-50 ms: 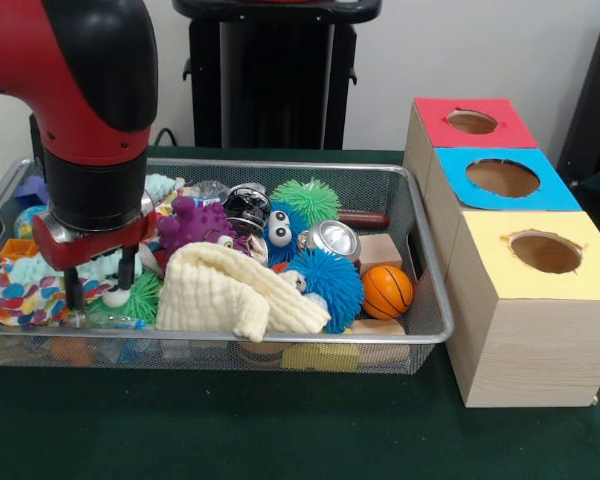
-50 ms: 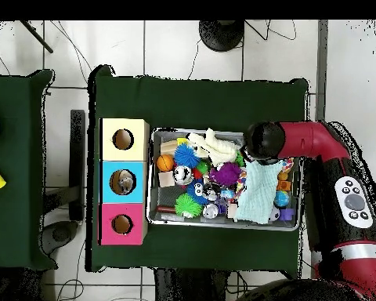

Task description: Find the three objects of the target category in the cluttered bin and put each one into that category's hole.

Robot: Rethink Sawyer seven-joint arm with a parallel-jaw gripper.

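Front view | bin [image 1: 435, 300]: silver wire mesh | orange ball [image 1: 387, 291]

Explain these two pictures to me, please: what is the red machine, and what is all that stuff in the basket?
The red and black machine is a robot arm. One picture looks at it across the table; the other looks straight down. Its gripper, open and holding nothing, reaches into a wire mesh bin of jumbled toys: a small orange basketball, fuzzy blue and green balls, a purple toy, a cream cloth. Beside the bin stand wooden boxes topped red, blue and yellow, each with a round hole for dropping things in.
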